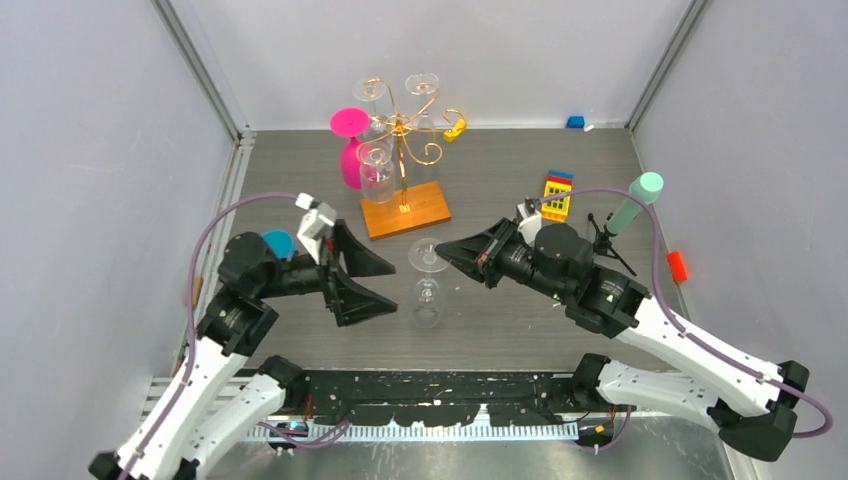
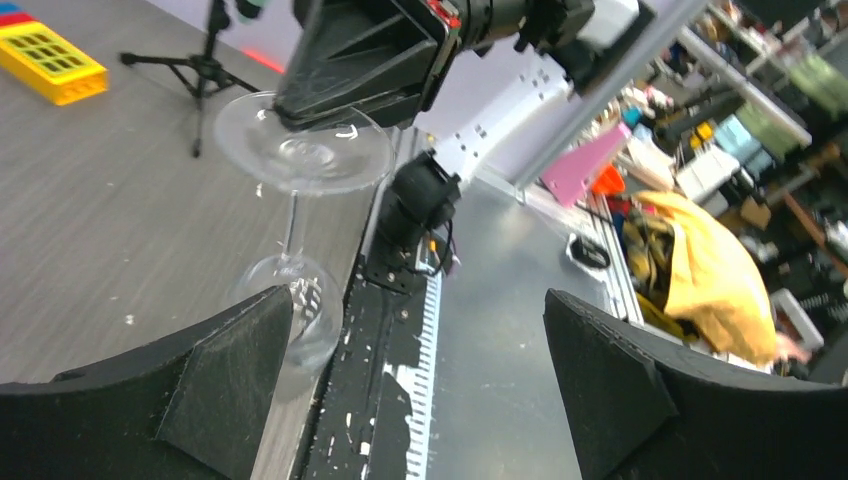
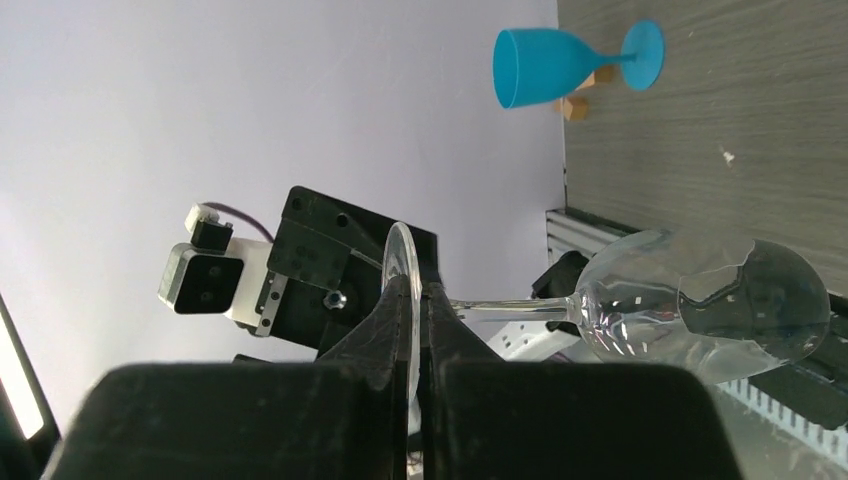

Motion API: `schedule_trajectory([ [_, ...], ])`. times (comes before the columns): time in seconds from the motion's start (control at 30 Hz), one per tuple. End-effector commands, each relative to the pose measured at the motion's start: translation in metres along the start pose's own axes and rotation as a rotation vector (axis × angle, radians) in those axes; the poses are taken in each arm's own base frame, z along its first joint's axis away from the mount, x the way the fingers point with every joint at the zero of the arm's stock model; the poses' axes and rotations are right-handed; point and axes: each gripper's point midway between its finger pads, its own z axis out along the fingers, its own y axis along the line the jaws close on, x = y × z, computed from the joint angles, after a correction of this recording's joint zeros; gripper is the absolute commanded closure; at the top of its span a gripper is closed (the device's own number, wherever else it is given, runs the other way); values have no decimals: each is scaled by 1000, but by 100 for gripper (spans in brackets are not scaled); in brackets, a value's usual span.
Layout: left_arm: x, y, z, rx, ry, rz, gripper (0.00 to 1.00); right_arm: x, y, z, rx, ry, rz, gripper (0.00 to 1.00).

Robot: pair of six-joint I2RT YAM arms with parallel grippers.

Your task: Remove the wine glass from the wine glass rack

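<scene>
The gold wire wine glass rack (image 1: 403,125) stands on its orange-brown wooden base (image 1: 405,210) at the back of the table. A pink glass (image 1: 351,140) and clear glasses (image 1: 377,172) hang on it. My right gripper (image 1: 447,252) is shut on the flat foot of a clear wine glass (image 1: 427,290), which is off the rack and upside down, bowl towards the table in front of the base. The right wrist view shows my gripper (image 3: 412,290) pinching the foot, with the bowl (image 3: 700,310) beyond. My left gripper (image 1: 393,288) is open and empty just left of the glass (image 2: 300,150), its fingers (image 2: 225,375) beside the bowl.
A teal-blue goblet (image 1: 278,243) stands upright behind the left arm, and it also shows in the right wrist view (image 3: 560,62). A yellow block tray (image 1: 557,196), a small black tripod with a mint cylinder (image 1: 630,205) and a red object (image 1: 677,265) are on the right. The walls stand close on three sides.
</scene>
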Motion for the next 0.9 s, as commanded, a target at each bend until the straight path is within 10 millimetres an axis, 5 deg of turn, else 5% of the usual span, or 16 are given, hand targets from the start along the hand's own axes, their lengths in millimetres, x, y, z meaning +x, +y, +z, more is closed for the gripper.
schedule_trajectory([
  [0.0,14,12,25,-22,39,114,2,8,54,-7,-195,-11,75,100],
  [0.3,5,21,49,-28,-26,154,9,15,66,-10,-233,30,103,100],
  [0.87,0,12,58,37,-24,158,78,37,76,-2,-256,159,144,100],
])
